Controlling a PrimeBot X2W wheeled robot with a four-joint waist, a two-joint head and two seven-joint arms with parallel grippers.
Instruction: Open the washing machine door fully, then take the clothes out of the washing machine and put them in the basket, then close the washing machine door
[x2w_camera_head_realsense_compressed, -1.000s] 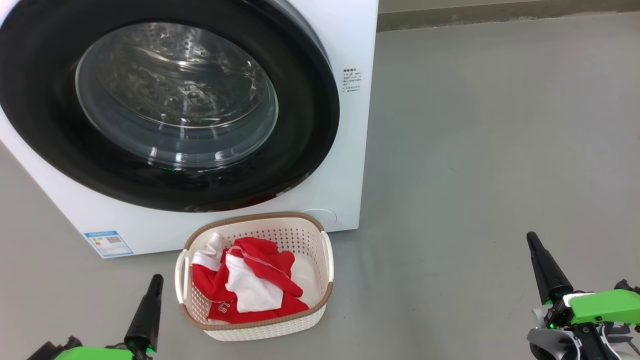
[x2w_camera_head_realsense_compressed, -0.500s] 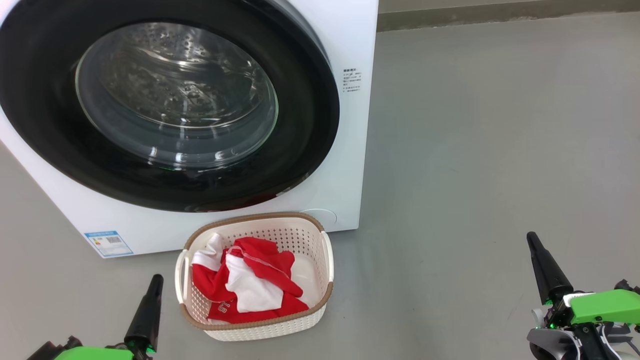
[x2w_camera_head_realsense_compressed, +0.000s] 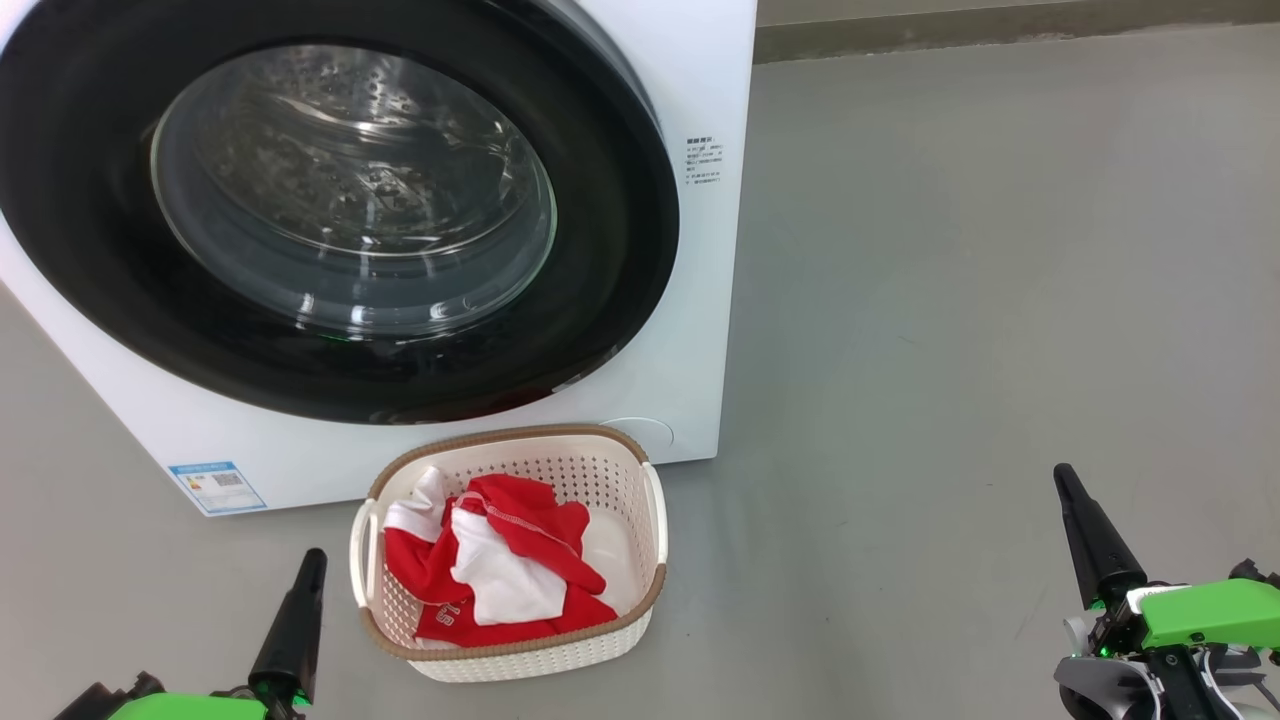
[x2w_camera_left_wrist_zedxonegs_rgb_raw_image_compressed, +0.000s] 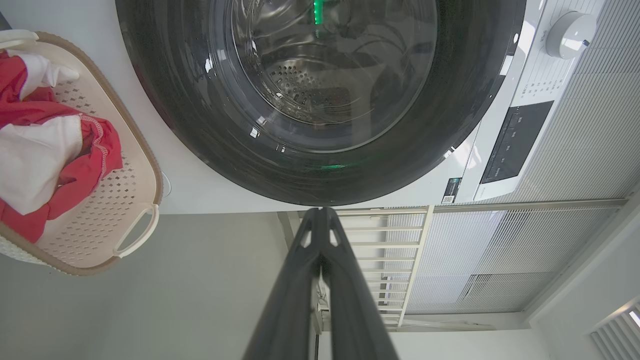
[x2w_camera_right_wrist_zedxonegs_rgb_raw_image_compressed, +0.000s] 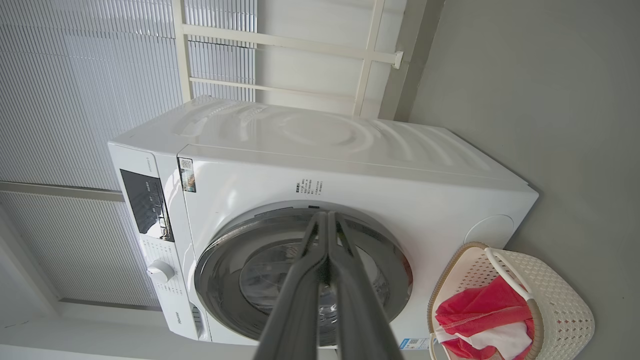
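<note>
Clothes (x2w_camera_head_realsense_compressed: 520, 540) rest in the basket (x2w_camera_head_realsense_compressed: 600, 480) between both jaws (pressed together, empty); the washing machine door (x2w_camera_head_realsense_compressed: 620, 250) ahead is closed, nothing has moved, so the task seems finished.

Right claw (x2w_camera_right_wrist_zedxonegs_rgb_raw_image_compressed: 327, 215) is pinched tight, fingers together with nothing between them, aimed at the washing machine (x2w_camera_right_wrist_zedxonegs_rgb_raw_image_compressed: 350, 160). The washing machine door (x2w_camera_right_wrist_zedxonegs_rgb_raw_image_compressed: 220, 270) sits flush against the front. By the machine's base on the floor (x2w_camera_right_wrist_zedxonegs_rgb_raw_image_compressed: 550, 100), the basket (x2w_camera_right_wrist_zedxonegs_rgb_raw_image_compressed: 555, 295) holds red-and-white clothes (x2w_camera_right_wrist_zedxonegs_rgb_raw_image_compressed: 480, 310).
</note>
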